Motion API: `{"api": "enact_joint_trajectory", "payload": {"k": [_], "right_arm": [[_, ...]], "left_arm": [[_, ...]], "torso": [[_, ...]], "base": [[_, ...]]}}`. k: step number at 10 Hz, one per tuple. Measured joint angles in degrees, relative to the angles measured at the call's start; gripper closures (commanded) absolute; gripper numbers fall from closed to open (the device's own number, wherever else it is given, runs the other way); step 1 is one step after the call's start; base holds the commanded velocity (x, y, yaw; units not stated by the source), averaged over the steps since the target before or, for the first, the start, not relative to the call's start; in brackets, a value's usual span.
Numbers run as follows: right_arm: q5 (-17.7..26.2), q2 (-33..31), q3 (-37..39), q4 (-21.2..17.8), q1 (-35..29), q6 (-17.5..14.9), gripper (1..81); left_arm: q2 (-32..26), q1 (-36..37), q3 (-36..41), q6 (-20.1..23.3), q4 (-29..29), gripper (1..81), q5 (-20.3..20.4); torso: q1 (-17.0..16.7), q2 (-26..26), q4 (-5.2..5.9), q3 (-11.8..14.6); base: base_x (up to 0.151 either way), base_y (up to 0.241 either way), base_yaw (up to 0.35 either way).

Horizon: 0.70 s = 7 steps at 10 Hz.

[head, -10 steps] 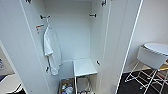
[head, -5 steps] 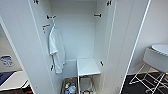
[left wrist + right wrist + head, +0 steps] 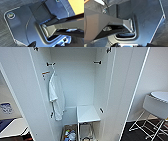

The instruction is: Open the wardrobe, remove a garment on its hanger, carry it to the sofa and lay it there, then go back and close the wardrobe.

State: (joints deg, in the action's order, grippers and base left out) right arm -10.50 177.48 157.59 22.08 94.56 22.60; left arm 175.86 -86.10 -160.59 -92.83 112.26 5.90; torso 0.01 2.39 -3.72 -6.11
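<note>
The wardrobe (image 3: 75, 79) stands open right in front of me in the head view, its left door (image 3: 27, 97) and right door (image 3: 130, 84) swung wide. Its inside is white, with black pegs (image 3: 50, 64) high on the side walls. A white shirt (image 3: 56, 97) hangs from the left peg, against the left wall. In both wrist views I look down on the robot's own dark plate over dark floor, and the gripper fingertips show at the bottom edge.
Low inside the wardrobe sits a white shelf box (image 3: 87, 113), with a bin of small colourful items (image 3: 70, 134) on the floor beside it. A round white table on a thin white frame (image 3: 157, 104) stands to the right on dark floor. Something blue (image 3: 6, 108) lies beyond the left door.
The whole head picture has shifted a little to the right, so the camera has moved. Nothing inside the wardrobe has changed.
</note>
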Motion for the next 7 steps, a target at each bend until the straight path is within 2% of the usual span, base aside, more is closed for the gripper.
{"api": "enact_joint_trajectory", "payload": {"k": [4,5,7], "right_arm": [[0.4,0.0,0.0,0.0,-1.1,0.0,1.0],[2.0,0.0,0.0,0.0,-2.1,0.0,1.0],[5.8,0.0,0.0,0.0,-3.4,0.0,1.0]], "left_arm": [[0.0,0.0,0.0,0.0,0.0,1.0,0.0],[-0.2,0.0,0.0,-0.1,-0.2,1.0,0.0],[-0.2,-0.2,0.0,-0.1,-0.3,1.0,0.0]], "torso": [[0.0,0.0,0.0,0.0],[0.0,0.0,0.0,0.0],[0.0,0.0,0.0,0.0]], "base": [[0.0,0.0,0.0],[0.0,0.0,0.0],[0.086,0.0,0.0]]}}
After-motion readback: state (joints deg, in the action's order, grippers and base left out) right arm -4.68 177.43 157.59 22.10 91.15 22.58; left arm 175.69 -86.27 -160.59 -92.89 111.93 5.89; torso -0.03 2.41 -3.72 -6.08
